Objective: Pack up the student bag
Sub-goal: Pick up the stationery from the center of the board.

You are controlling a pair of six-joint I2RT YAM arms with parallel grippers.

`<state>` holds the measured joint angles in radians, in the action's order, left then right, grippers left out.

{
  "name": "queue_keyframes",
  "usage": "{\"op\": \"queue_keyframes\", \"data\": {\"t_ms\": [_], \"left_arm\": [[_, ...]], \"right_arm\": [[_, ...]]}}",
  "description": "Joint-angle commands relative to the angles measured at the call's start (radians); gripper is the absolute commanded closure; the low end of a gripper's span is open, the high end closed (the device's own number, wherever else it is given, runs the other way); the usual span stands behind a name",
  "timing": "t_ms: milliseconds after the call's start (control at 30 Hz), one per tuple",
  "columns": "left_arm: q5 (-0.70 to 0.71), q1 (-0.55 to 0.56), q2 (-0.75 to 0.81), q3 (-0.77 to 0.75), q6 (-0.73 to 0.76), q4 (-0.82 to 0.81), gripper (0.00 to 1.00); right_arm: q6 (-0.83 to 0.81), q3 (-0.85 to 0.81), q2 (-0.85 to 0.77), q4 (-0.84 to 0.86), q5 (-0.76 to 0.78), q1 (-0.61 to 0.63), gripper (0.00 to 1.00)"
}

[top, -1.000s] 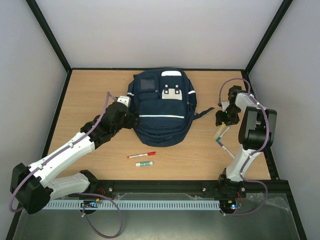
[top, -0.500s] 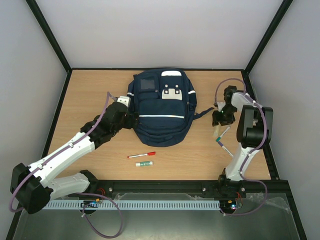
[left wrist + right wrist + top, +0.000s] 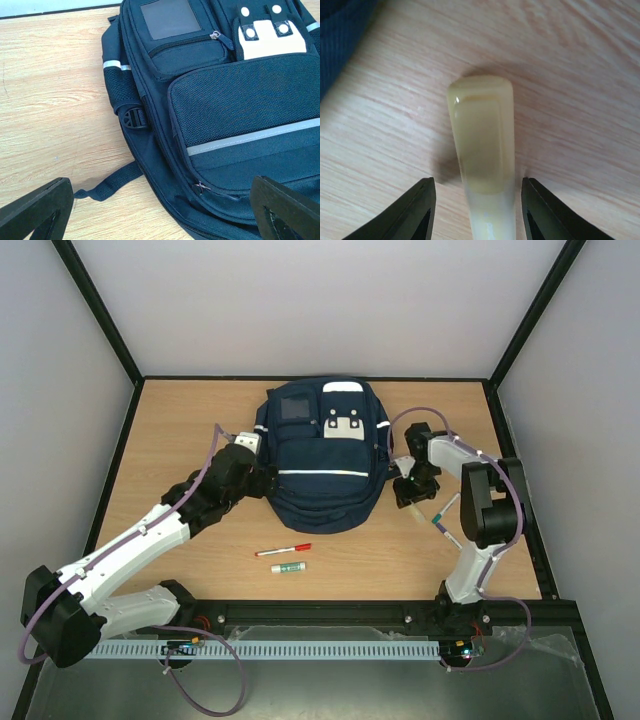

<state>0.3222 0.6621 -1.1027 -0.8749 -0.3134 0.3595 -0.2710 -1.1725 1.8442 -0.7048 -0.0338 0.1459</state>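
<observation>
The student bag, a navy backpack with white patches and reflective strips, lies flat at the table's middle back. In the left wrist view the bag has its front pocket zipped shut. My left gripper hovers wide open at the bag's left edge, and the left wrist view shows the gripper spread over the pocket's zip pull. My right gripper is right of the bag. It straddles a pale yellowish tube lying on the wood, with gaps on both sides.
A red pen and a green-and-white stick lie near the front, below the bag. A green-tipped pen lies to the right of the right gripper. A loose bag strap trails on the wood. Black frame rails border the table.
My right arm has swung left toward the bag, and the pale tube has shifted left with it. Its jaws have opened. The left arm and the bag have not moved.
</observation>
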Motion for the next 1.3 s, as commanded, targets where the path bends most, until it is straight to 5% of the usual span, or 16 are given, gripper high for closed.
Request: {"op": "queue_keyframes", "data": {"t_ms": [0, 367, 800, 1267], "left_arm": [[0.003, -0.006, -0.006, -0.009, 0.010, 0.016, 0.01], [-0.005, -0.009, -0.006, -0.009, 0.010, 0.015, 0.01], [-0.005, -0.009, -0.018, -0.007, 0.010, 0.016, 0.01], [-0.003, -0.016, -0.079, -0.006, 0.015, 0.009, 0.01]], "right_arm": [[-0.043, 0.042, -0.073, -0.062, 0.046, -0.004, 0.51], [-0.080, 0.117, -0.106, -0.068, 0.050, -0.005, 0.52], [-0.041, 0.113, -0.137, -0.037, 0.062, -0.004, 0.79], [-0.031, 0.137, -0.310, -0.072, -0.144, -0.001, 0.82]]}}
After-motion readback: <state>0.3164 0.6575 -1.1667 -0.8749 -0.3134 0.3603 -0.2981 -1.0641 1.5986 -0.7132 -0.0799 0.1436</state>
